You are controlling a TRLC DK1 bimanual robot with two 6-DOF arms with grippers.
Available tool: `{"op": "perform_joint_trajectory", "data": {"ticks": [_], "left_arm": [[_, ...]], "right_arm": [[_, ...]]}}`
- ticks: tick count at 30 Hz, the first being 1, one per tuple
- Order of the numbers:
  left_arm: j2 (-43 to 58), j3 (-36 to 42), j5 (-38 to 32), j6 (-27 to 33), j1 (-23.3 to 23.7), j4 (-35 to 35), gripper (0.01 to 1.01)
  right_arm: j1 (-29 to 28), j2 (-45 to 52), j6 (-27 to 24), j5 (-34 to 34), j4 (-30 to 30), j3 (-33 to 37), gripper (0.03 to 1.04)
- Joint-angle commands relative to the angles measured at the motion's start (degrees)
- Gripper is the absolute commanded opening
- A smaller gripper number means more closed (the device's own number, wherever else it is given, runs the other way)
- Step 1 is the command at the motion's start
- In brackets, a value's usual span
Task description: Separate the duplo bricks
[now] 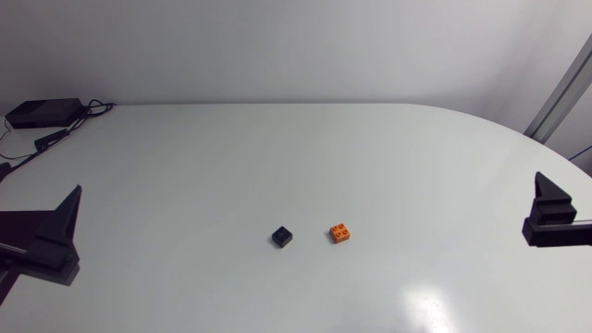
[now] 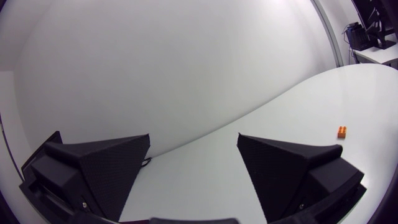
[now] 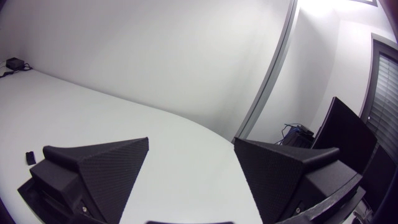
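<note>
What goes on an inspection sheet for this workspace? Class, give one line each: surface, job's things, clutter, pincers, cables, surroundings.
Surface: white table, glossy.
Job's things: black brick and orange brick lie apart, not joined.
Clutter: black box at the far left corner.
Pincers: left pincer and right pincer both open, empty, at the table's sides.
Cables: cables run from the black box.
Surroundings: white walls, a grey post, a window with blinds.

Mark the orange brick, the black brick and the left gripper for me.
orange brick (image 1: pixel 340 233): head view, centre of its studded top.
black brick (image 1: pixel 282 237): head view, middle of its top face.
left gripper (image 2: pixel 193 137): left wrist view, midway between its open fingertips.
</note>
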Motion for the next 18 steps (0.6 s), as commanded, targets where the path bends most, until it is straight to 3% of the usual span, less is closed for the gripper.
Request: {"op": "perform_joint_trajectory", "data": {"ticks": [1, 6, 18], "left_arm": [[-1.2, -2.6, -0.4, 0.9, 0.7, 2.4, 0.984], [-1.2, -4.8, -0.5, 0.7, 0.8, 4.0, 0.985], [-1.2, -11.0, -0.4, 1.7, 0.6, 9.6, 0.985]], "right_arm": [[0.1, -2.7, -2.0, 0.6, 2.2, -3.8, 1.00], [-0.8, -6.4, -1.4, -0.7, 6.1, -7.2, 1.00], [0.1, -10.6, -1.9, -4.2, 7.9, -12.3, 1.00]]}}
